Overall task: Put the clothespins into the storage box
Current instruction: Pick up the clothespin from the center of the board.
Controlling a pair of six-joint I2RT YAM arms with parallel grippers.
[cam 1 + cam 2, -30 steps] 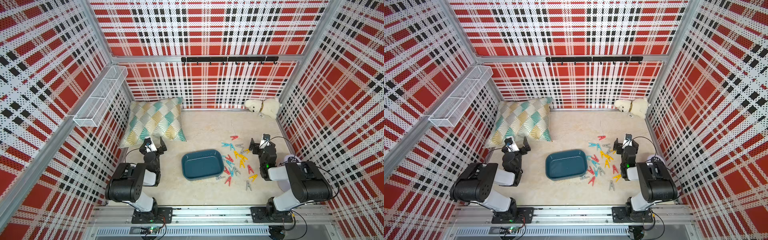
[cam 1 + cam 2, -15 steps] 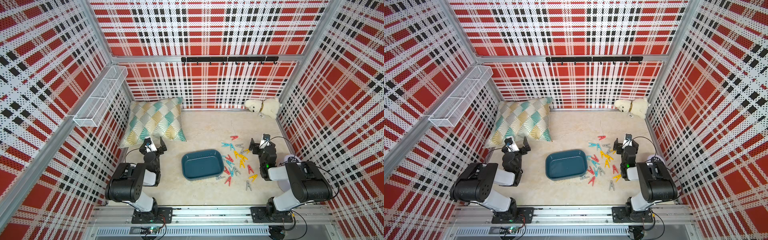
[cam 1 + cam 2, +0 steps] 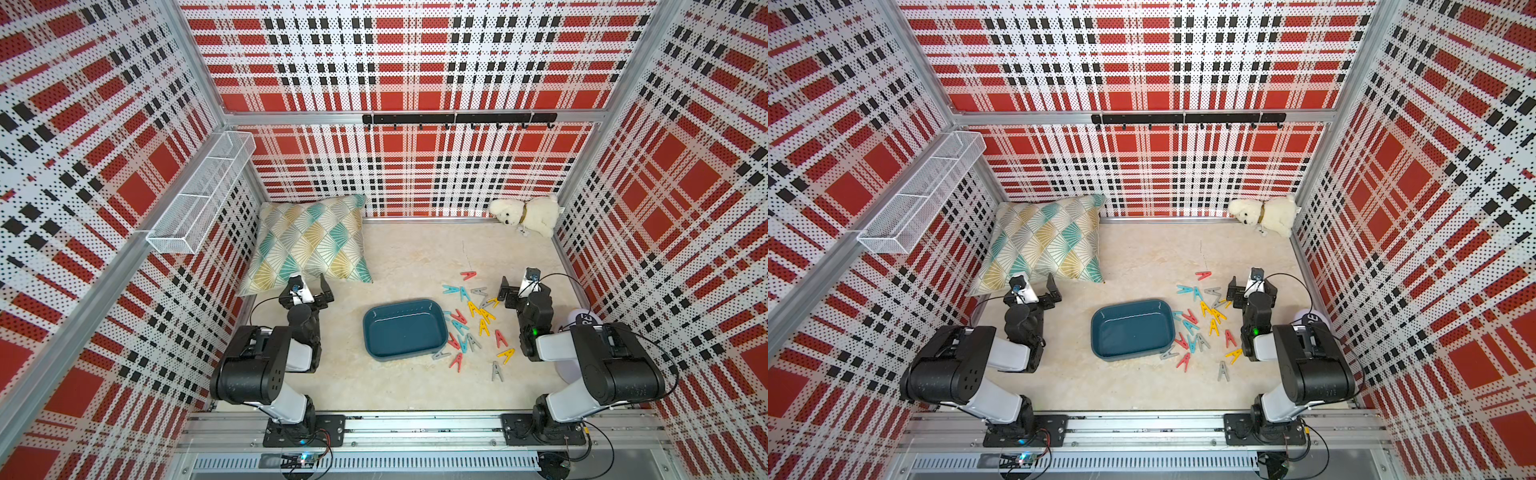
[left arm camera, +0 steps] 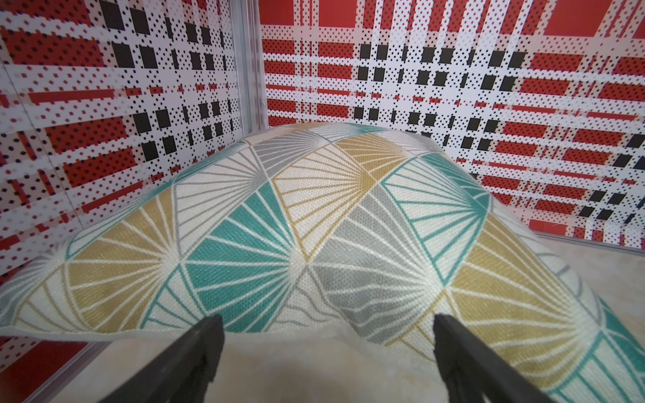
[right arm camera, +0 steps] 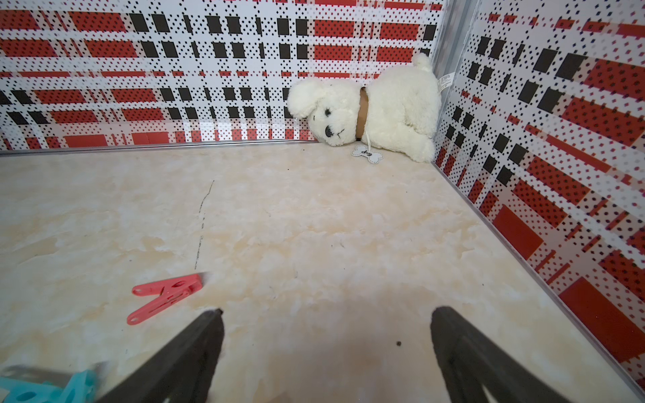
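- While none of the clothespins [image 3: 472, 308] lies inside it, the storage box [image 3: 405, 330] is seen in both top views [image 3: 1133, 330] near the middle of the bench [image 3: 407, 257], with its dark teal floor bare.
- The clothespins [image 3: 1204, 308], in red, yellow, light blue and grey, are scattered flat on the bench on the robot's right side of the box. The nearest ones are found just beside its wall; whether any is touching it cannot be told.
- A single red clothespin [image 3: 468, 275] is set apart at the far edge of the scatter, towards the back wall. In the right wrist view it [image 5: 164, 296] is shown lying on the bench to one side of the dark fingers [image 5: 195, 349], not between them.
- The right end effector [image 3: 524, 291] is held low over bare bench just beside the scatter, on the side away from the box. Its jaws are spread wide and nothing is gripped [image 5: 326, 314].
- The right end effector is pointed towards the back corner, where a white plush dog [image 5: 370, 111] is laid against the walls.
- The left end effector [image 3: 309, 291] is placed on the other side of the box, well apart from the clothespins. Its jaws are likewise spread wide, with nothing between them [image 4: 326, 324].
- A patterned pillow [image 4: 314, 226] is seen close in front of the left end effector, propped in the back left corner of the bench.
- A white wire basket [image 3: 199, 195] is mounted on the left wall, and a black hook rail [image 3: 457, 119] is fixed across the back wall.
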